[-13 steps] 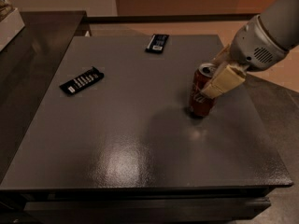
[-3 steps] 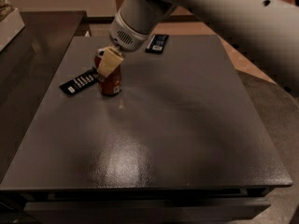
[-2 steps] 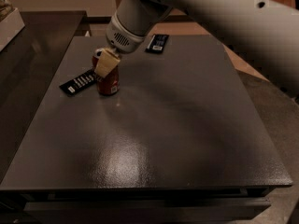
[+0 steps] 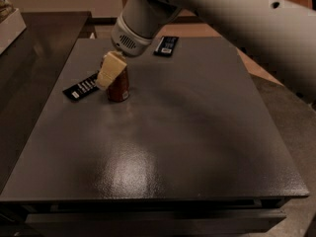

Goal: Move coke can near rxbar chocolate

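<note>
The coke can (image 4: 119, 88) stood on the bench (image 4: 187, 132) just right of the rxbar chocolate (image 4: 81, 88), the hand (image 4: 111, 70) at its top; another bar (image 4: 166, 45) lay farther back

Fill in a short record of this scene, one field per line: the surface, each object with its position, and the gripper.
Surface: dark grey square tabletop
Can: small red coke can, upright, left rear part of the tabletop
Black bar: flat black rxbar chocolate with white text, lying close on the can's left
Blue bar: dark blue wrapped bar, near the rear edge, apart from the can
Gripper: cream-coloured gripper, at the can's top and left side
</note>
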Controlling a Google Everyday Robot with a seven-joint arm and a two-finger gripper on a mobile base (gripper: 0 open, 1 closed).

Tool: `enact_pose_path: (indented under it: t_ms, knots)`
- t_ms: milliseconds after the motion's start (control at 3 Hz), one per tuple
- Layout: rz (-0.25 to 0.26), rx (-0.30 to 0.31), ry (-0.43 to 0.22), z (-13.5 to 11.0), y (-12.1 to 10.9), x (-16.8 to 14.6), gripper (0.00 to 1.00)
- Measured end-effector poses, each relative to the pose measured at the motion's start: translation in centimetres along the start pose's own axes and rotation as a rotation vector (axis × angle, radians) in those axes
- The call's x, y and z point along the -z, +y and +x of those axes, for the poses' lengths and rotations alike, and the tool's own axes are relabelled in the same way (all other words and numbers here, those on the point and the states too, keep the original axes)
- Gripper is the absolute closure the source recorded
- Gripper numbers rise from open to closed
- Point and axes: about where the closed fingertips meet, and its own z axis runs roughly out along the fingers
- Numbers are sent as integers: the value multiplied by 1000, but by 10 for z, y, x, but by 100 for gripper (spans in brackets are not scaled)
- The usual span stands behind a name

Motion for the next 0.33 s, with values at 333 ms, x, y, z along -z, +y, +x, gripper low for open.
enact_pose_path:
  t_ms: [333]
  knots:
    - [0, 0, 0, 0, 0, 0, 0]
